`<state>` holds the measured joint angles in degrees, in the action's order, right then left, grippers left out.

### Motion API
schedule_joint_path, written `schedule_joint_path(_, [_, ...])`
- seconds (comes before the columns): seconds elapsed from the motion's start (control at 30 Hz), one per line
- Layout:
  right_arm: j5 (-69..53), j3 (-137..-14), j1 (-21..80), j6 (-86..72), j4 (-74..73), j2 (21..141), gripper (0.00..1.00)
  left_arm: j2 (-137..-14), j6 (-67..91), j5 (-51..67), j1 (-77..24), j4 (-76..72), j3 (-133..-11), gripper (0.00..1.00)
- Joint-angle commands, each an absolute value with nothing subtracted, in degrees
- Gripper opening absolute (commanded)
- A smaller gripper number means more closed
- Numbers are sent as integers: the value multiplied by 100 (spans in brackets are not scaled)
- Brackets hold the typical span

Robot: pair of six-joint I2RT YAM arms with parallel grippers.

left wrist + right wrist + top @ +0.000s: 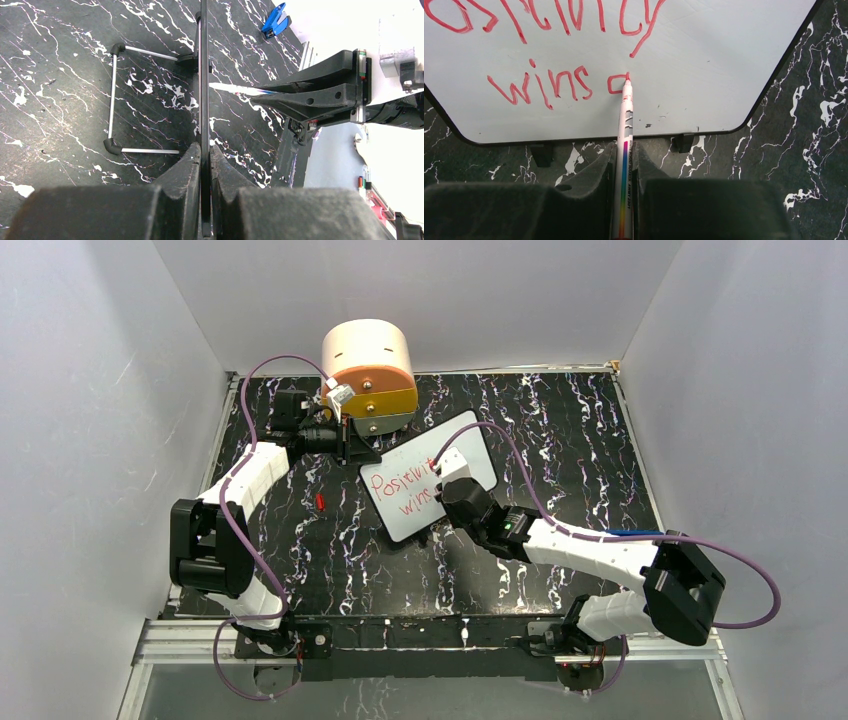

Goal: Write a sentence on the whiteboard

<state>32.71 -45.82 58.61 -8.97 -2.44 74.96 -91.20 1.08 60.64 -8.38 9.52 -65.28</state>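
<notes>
The whiteboard (400,502) stands tilted on the dark marbled table, on a wire stand (114,97). My left gripper (352,448) is shut on its left edge; in the left wrist view the board shows edge-on as a thin black line (204,75) between the fingers (186,165). The sentence (408,487) in red reads "Positivity" above "wins" (541,87), with a partly drawn letter "a" (616,84) after it. My right gripper (624,150) is shut on a white marker (626,125) with a rainbow stripe. Its red tip (627,77) touches the board at that letter.
A round cream and orange drawer unit (368,375) stands behind the board at the back. A small red cap (321,502) lies on the table left of the board. A blue object (276,20) lies near the right wall. White walls enclose three sides.
</notes>
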Motion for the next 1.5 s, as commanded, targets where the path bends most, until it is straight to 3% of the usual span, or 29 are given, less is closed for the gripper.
schedule_joint_path(0.0, [3234,-4535,5840,-1007,-335,7406,0,-9355,-97,5511,-885,1371,-6440,0])
schedule_joint_path(1.47, [3440,-4857,5717,-633,356,7431,0,-9356,-109,5525,-888,1364,-6446,0])
